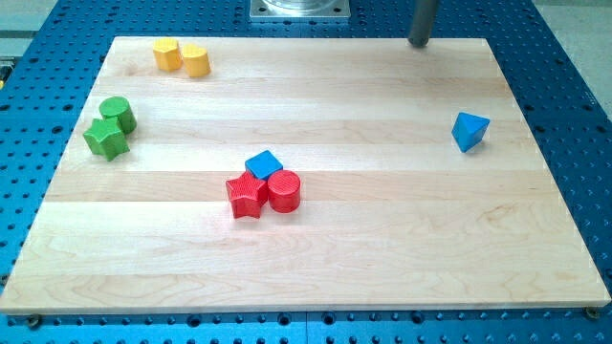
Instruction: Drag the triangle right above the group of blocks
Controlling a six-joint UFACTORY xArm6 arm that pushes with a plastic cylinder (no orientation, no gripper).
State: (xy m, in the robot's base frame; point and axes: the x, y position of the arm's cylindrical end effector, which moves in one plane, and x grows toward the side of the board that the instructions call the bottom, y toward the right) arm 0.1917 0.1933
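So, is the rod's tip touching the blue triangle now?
No, my tip stands at the board's top edge, well apart from the blue triangle at the view's right.

Blocks: two yellow [181, 56], two green [111, 127], two red [265, 193], two blue [469, 130]; eight total.

My tip [418, 43] hangs upright (rod cropped above) at the view's top.
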